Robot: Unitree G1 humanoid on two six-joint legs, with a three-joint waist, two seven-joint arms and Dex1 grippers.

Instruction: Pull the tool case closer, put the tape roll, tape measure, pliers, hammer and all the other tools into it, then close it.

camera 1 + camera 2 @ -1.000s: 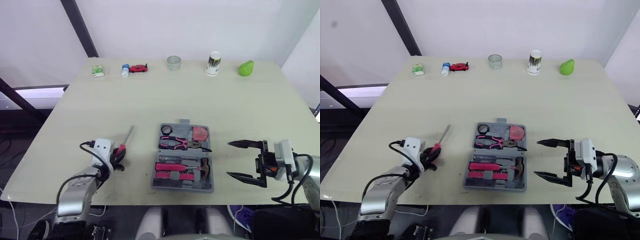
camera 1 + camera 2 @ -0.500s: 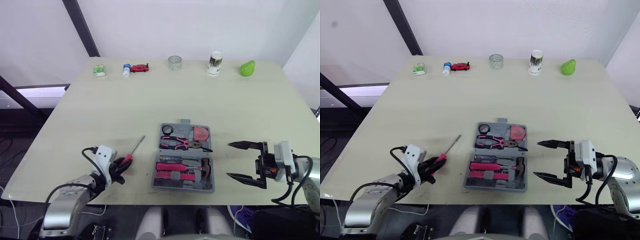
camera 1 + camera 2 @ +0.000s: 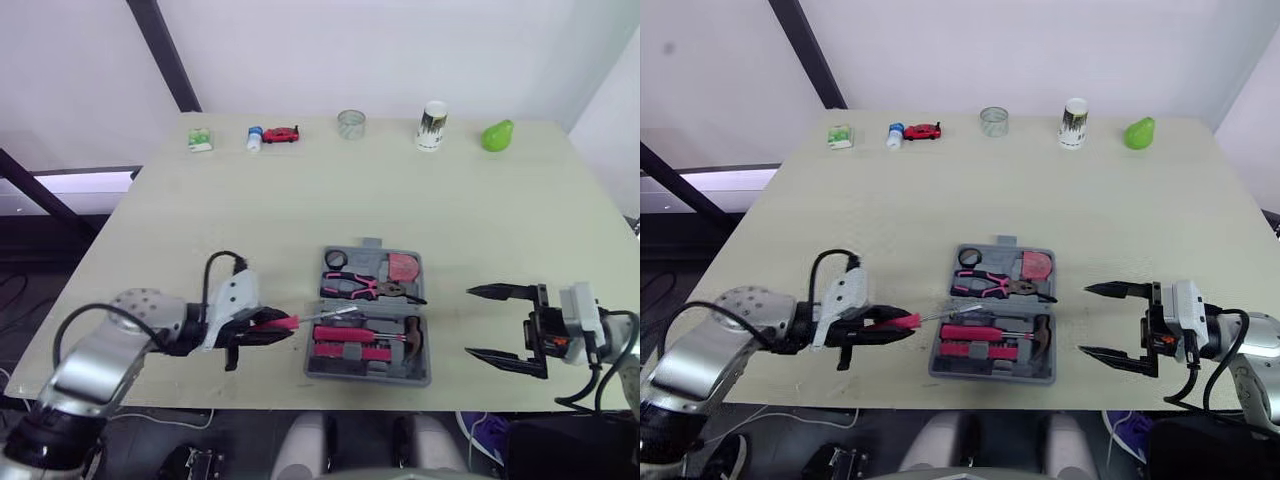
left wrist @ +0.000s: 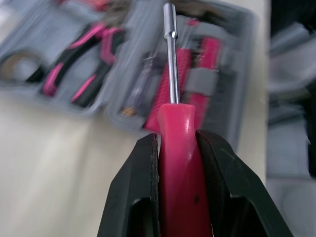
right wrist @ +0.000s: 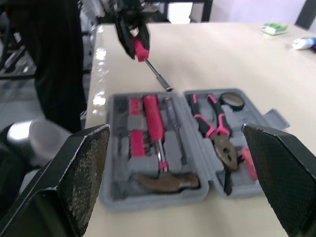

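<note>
Now, from the head views, the open case (image 3: 366, 374) lies flat on the table (image 3: 300, 200) near the robot's edge, with the tape roll (image 3: 333, 260), tape measure (image 3: 402, 267) and pliers (image 3: 365, 288) in its far half and the hammer (image 3: 400, 336) in its near half. The left gripper (image 3: 280, 331) sits just left of the case, pinching the screwdriver (image 3: 292, 321) by its pink handle, so the bare shaft leads and its tip already reaches over the case's left edge. That grip likely leaves the shaft free to drop into a slot. The right gripper (image 3: 470, 321) hangs just right of the case, spread wide and holding nothing, apparently waiting to steady or shut the case. In the left wrist view, both black fingers (image 4: 136, 197) press the handle's sides, and the shaft points across the case toward the pink-handled tools in the near half. It seems to be aimed at the gap beside them. In the right wrist view, the spread pads frame the whole case, and beyond its far side the screwdriver slants down toward the near half. Judging by this, the screwdriver is the last tool out, and the case is not yet closed.
</note>
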